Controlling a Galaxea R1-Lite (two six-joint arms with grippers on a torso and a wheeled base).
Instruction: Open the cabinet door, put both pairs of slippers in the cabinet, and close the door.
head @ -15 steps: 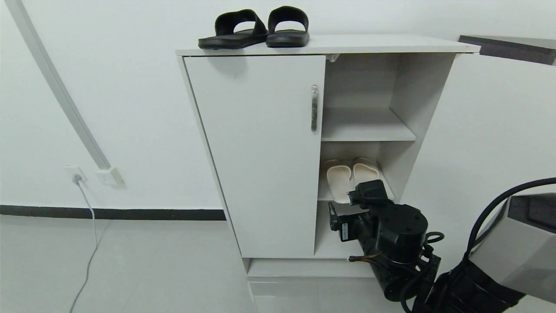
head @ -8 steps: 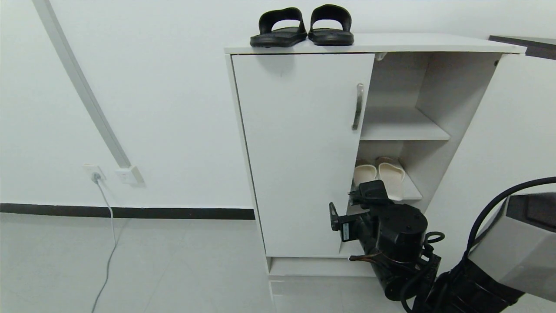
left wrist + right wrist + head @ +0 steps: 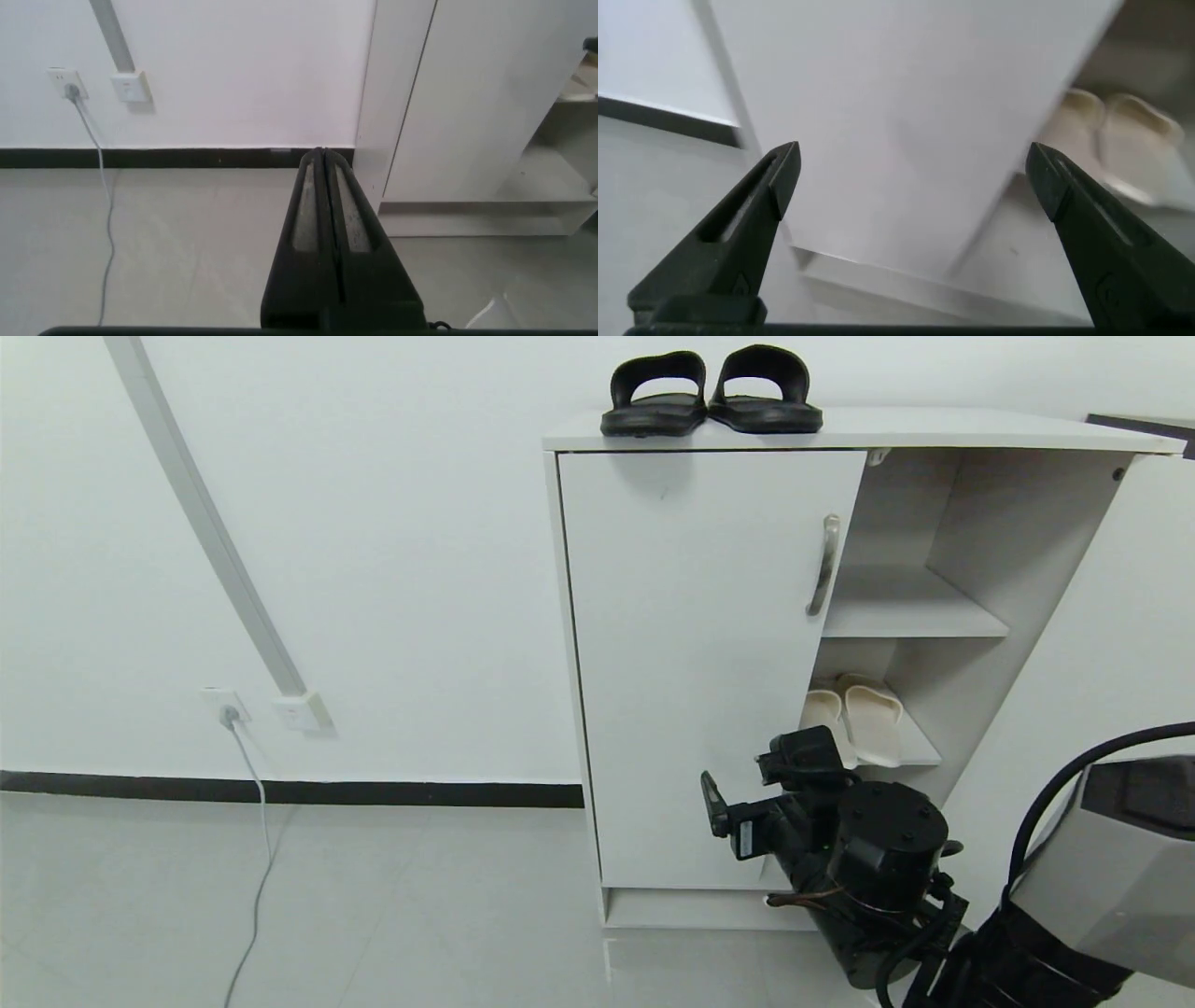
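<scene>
Nothing legible anywhere: no word, number, brand or sign clear enough to read. Small pale sticker point(image 3: 747, 837) on the black housing just behind the right gripper point(image 3: 912, 159), print too small to make out.
</scene>
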